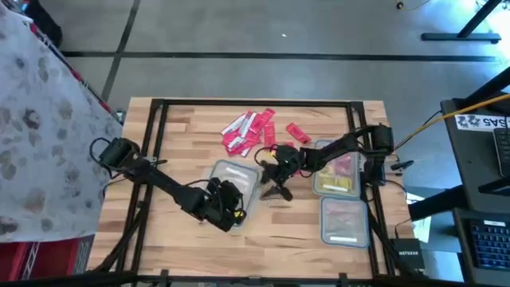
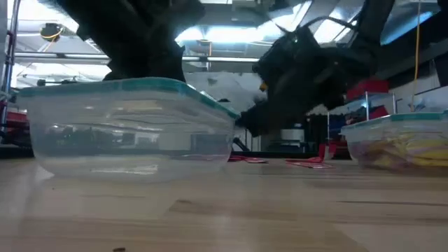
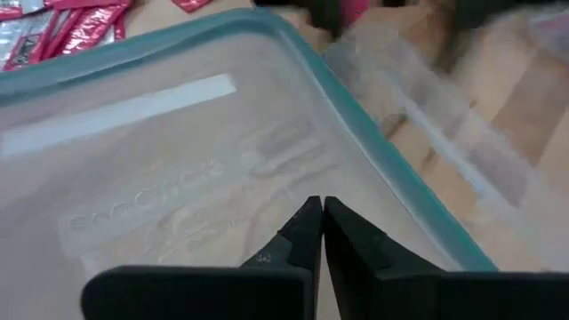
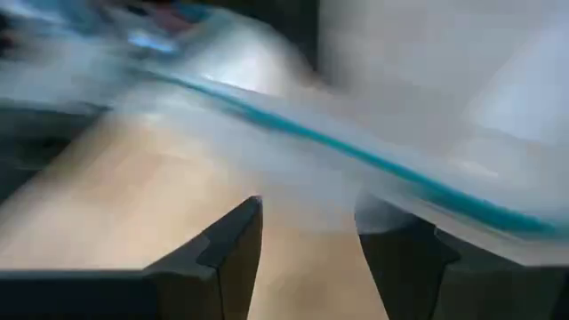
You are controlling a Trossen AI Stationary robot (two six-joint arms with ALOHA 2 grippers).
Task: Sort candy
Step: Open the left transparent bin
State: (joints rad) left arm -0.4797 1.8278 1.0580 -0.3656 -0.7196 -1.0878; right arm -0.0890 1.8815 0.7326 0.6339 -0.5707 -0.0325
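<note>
Tubs [image 1: 343, 177] flank red candy [image 1: 249, 130]; left end effector [image 3: 321, 212] closed over one.

- Pale wooden plank surface [image 1: 175, 127]: bare along its left side.
- Clear rectangular teal-rimmed plastic tubs [image 1: 344, 219]: crowd right side.
- Red wrapped candy pieces [image 1: 249, 130]: scattered, far centre.

Two dark, jointed robot arms trail black cables; the left gripper [image 3: 313, 233] ends in tapered black fingers, the right gripper [image 4: 307, 253] in blocky ones.
</note>
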